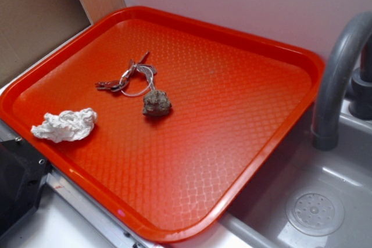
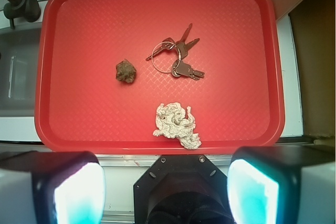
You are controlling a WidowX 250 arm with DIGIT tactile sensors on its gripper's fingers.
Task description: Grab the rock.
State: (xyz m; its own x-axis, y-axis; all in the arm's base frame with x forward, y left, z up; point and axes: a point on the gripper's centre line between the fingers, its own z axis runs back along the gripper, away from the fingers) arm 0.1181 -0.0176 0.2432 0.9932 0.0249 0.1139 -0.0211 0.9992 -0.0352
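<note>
The fingers [image 2: 79,192] stand wide apart and empty, well short of the rock [image 2: 126,71] on the tray [image 2: 52,129].

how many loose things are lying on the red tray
3. The rock lies near the tray middle, the keys just beside it, and the tissue wad by the tray edge nearest the pincer. Nothing seems hidden.
</note>
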